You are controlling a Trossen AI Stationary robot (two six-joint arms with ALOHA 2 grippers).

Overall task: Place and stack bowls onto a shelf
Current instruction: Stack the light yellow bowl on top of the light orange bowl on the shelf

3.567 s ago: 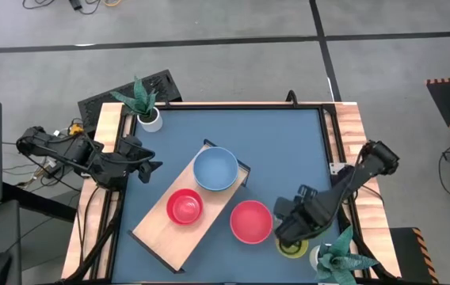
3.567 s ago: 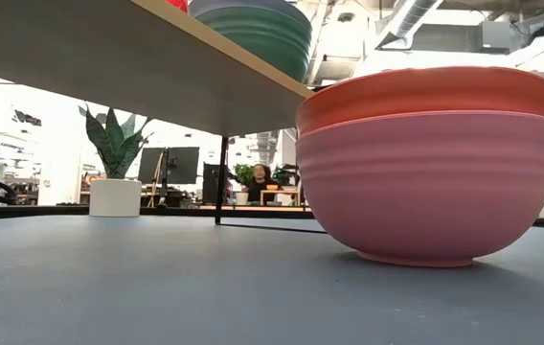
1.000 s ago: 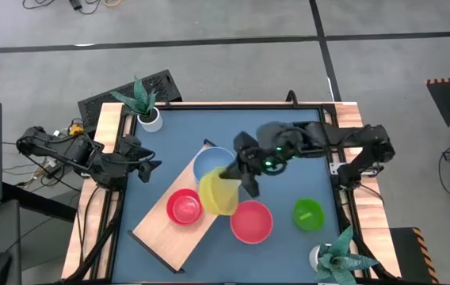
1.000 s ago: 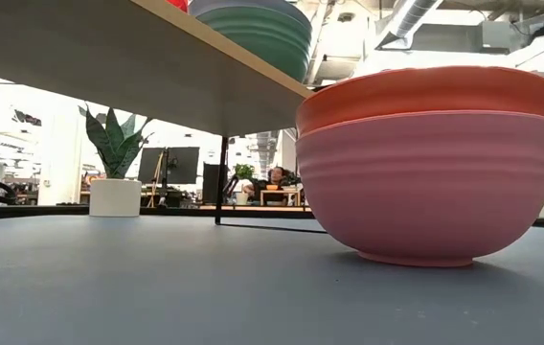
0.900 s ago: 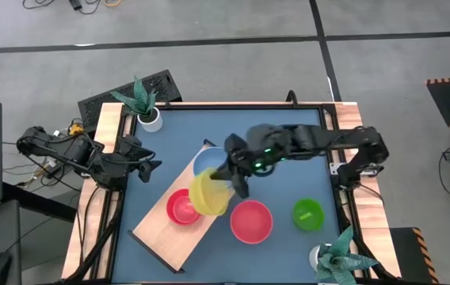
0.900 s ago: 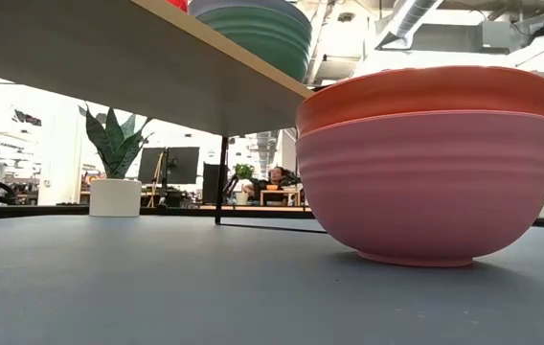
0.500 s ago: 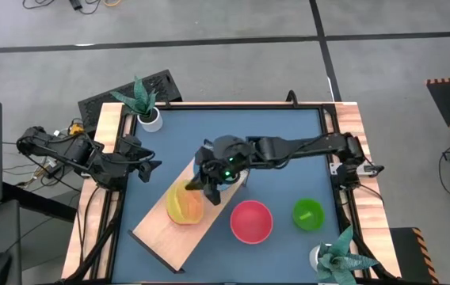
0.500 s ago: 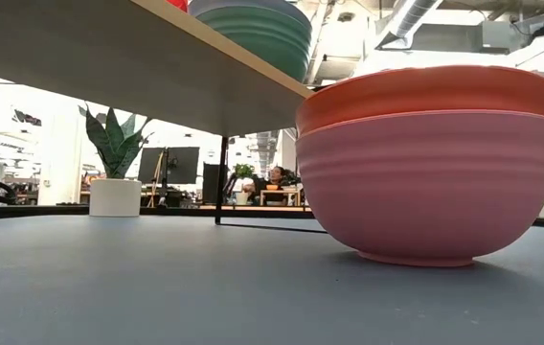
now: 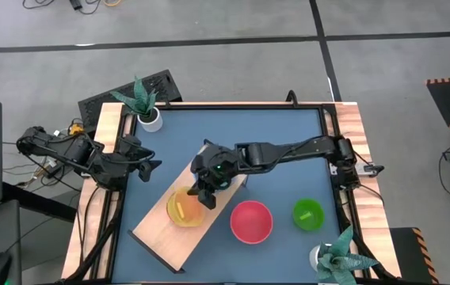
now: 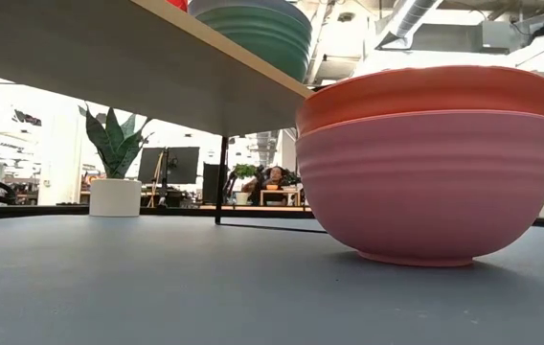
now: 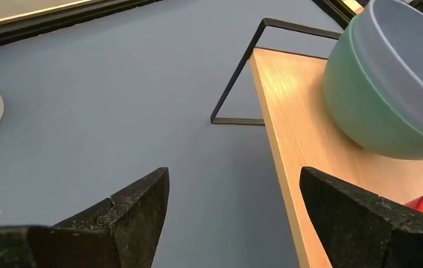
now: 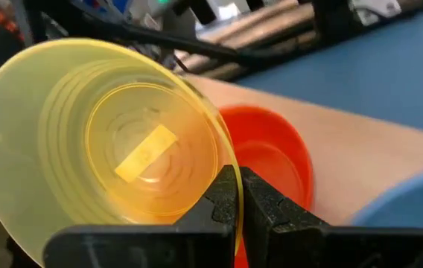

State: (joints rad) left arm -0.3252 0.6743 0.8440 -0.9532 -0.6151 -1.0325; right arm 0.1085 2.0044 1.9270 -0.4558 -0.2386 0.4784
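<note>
A translucent yellow bowl (image 9: 183,208) hangs over the small red bowl (image 12: 275,160) on the light-wood shelf (image 9: 155,228), with my right gripper (image 9: 204,195) shut on its rim. The red bowl shows through it in the high view. Farther along the shelf stands a teal bowl with a blue one inside (image 11: 379,89), mostly under my right arm in the high view. On the blue table a red bowl sits in a pink one (image 10: 430,163), and a small lime bowl (image 9: 307,214) stands to their right. My left gripper (image 11: 234,216) waits open at the table's left edge, facing the shelf. My right gripper pinches the yellow bowl's rim (image 12: 223,152), on the side toward the teal bowl, one finger inside the bowl and one finger (image 12: 262,199) outside. The fingers slant down from the table's right. The bowl is tilted above the red bowl; whether the two touch I cannot tell.
A white pot with a spiky plant (image 9: 147,107) stands at the table's far left corner, another (image 9: 334,260) at the near right corner. Wooden side rails (image 9: 350,134) border the table. Open blue tabletop (image 9: 268,131) lies beyond the shelf.
My right gripper has carried the yellow bowl from beside the blue bowl toward the table's left and near edge, along the shelf, to above the small red bowl. The bowl has tipped from lying nearly on its side to opening mostly upward.
</note>
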